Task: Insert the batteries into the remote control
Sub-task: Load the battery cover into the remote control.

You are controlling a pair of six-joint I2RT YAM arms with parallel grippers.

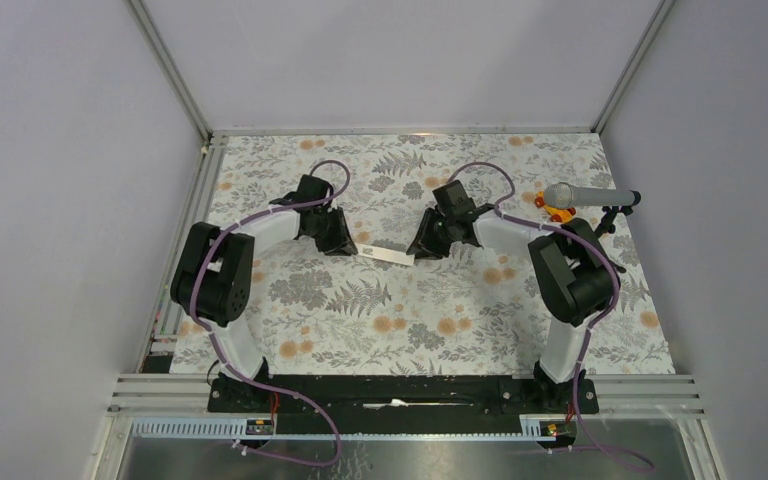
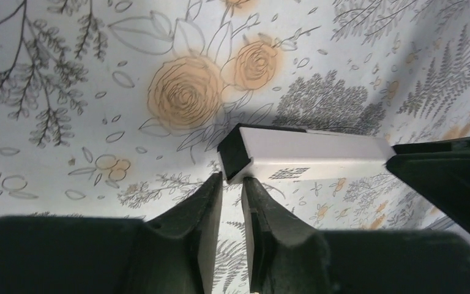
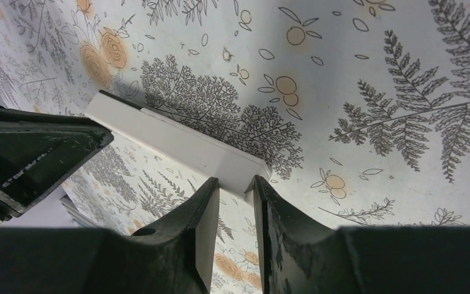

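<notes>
Looks like the left pincer (image 2: pixel 232 179) is slightly open near the slim white remote control bar (image 2: pixel 318 150), right pincer (image 3: pixel 236 180) slightly apart. No batteries visible, loading looks undone.

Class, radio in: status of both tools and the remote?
Left tool at remote dark end, grip unclear. Right tool parted at white end. Batteries not in view.
</notes>
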